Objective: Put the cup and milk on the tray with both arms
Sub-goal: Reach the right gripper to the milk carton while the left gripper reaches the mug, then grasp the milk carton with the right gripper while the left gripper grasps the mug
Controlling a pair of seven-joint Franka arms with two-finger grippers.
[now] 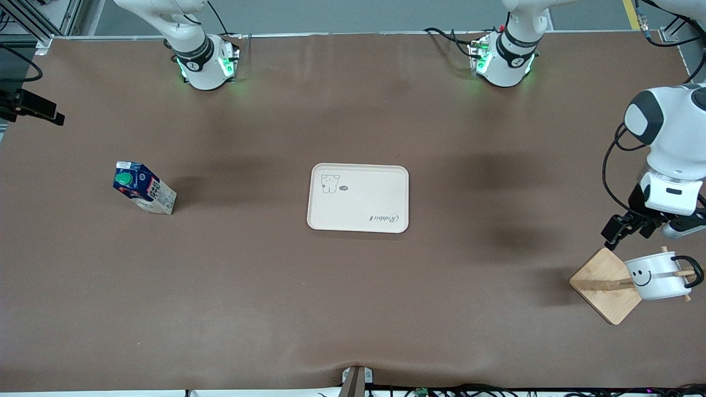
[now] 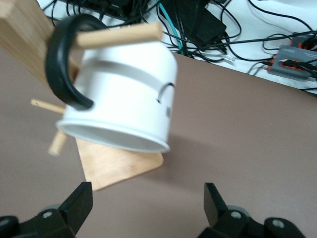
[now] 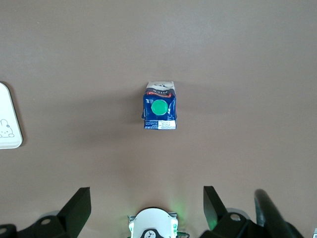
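The cup (image 1: pixel 654 275) hangs tilted by its black handle on a peg of a wooden stand (image 1: pixel 605 285) near the left arm's end of the table. My left gripper (image 1: pixel 621 227) is open and empty, in the air just beside the cup. In the left wrist view its fingers (image 2: pixel 80 199) are spread, with the cup (image 2: pixel 129 99) a short way ahead. The milk (image 1: pixel 144 188) stands toward the right arm's end. My right gripper (image 3: pixel 147 196) is open and empty high over the table, with the milk (image 3: pixel 159 105) below. The tray (image 1: pixel 358 197) lies in the middle with nothing on it.
The stand's square wooden base (image 2: pixel 119 166) lies under the cup, and its pegs (image 2: pixel 119 35) stick out past the handle. Cables and boxes (image 2: pixel 208 25) lie off the table's edge near the stand. The right arm's base (image 3: pixel 153 225) and a tray corner (image 3: pixel 9 124) show in the right wrist view.
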